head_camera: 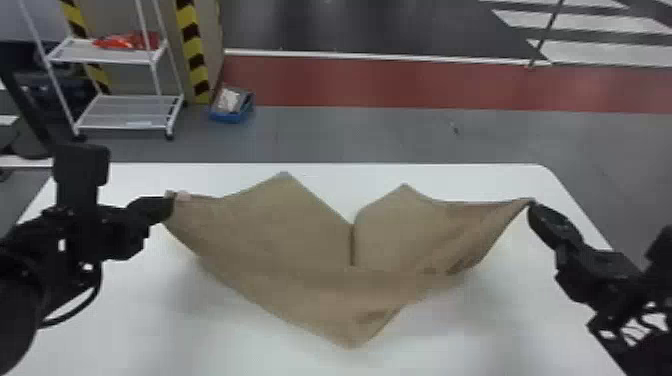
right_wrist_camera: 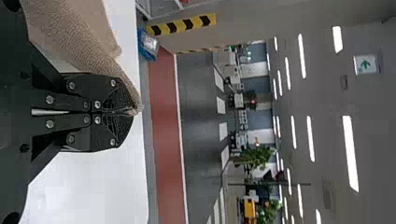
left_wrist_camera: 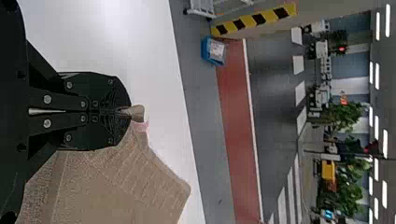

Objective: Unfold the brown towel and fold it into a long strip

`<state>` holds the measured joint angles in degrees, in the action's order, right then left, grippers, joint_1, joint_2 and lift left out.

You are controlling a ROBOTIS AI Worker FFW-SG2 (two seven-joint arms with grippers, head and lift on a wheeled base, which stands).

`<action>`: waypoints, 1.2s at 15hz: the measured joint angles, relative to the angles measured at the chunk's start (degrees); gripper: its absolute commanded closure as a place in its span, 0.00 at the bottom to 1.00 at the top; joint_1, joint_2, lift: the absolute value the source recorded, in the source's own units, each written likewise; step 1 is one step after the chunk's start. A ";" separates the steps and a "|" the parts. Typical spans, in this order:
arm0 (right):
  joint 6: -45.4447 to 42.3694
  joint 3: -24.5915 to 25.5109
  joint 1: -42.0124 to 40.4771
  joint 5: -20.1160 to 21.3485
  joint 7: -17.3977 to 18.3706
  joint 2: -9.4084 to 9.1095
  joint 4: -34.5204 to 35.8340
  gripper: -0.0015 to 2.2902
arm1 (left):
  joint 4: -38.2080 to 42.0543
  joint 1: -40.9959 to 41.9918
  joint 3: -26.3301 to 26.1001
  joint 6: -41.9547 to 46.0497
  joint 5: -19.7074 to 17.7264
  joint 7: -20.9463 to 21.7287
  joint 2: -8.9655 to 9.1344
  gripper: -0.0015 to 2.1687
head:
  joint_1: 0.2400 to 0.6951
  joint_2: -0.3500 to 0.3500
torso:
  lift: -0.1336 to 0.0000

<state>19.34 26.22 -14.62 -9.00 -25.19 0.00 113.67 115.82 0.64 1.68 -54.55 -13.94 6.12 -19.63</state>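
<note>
Held the brown towel across the middle of the head view, by a corner at each side. Gripped the corner at centre left with the left gripper, with fingers pressed together on the cloth, right beside a small pink patch. Gripped the corner at centre right with the right gripper, likewise with fingers closed on the cloth. Let the cloth sag between both grippers above the white bench, down to a point at lower centre. Had two raised peaks at upper centre, with a notch and a dark line between. Had, beyond the bench at upper left, a white rack with a red item on top, and a blue box on the floor nearby.
</note>
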 measured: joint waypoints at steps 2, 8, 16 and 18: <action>1.82 3.68 1.34 -2.84 1.70 0.00 0.14 0.62 | 5.59 0.88 2.68 -9.03 1.85 -0.99 -0.90 0.61 | 1.00 0.34 | 0.07; 3.63 5.90 2.22 -4.47 1.88 0.00 1.23 0.62 | 15.68 3.52 11.00 -23.60 -3.63 -0.93 -1.02 0.61 | 1.00 0.35 | 0.07; -0.18 -3.19 20.37 8.33 0.58 0.00 -11.62 0.62 | -0.65 -11.41 7.06 -9.63 -8.65 -6.83 0.78 0.61 | 0.82 0.45 | 0.07; -4.48 -4.61 27.23 11.92 0.97 0.00 -16.69 0.62 | -8.93 -18.28 5.92 -0.40 -8.91 -6.91 1.35 0.61 | 0.60 0.48 | 0.07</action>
<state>14.85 21.61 12.61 2.92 -24.22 0.00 96.98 106.89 -17.64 7.60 -54.95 -22.85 -0.79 -18.28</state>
